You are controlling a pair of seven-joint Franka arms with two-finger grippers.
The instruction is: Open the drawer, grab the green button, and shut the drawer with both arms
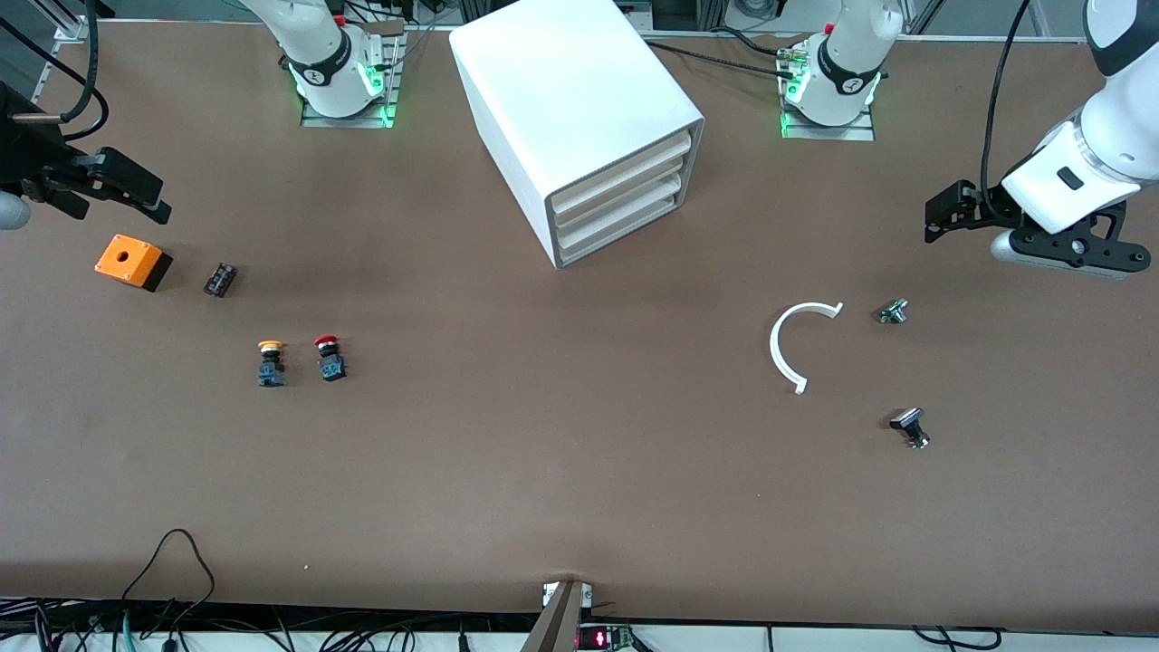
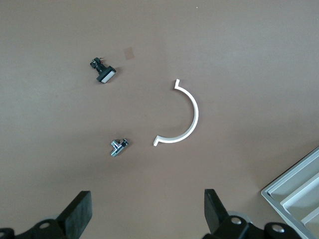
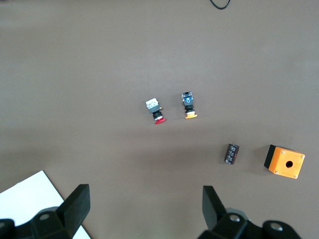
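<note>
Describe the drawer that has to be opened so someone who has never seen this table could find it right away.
Find the big white box cabinet standing on the brown table between the two arm bases. Its open face shows three shallow cream-fronted drawers stacked one above another, all shut. The one to open is the lowest cream-fronted drawer, right above the tabletop, with the other two drawers on top of it.

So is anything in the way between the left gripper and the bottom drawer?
Nothing visible. The left gripper hangs open over bare table at its arm's end, and the stretch to the shut bottom drawer holds nothing. The white curved piece lies nearer the front camera, off that path.
</note>
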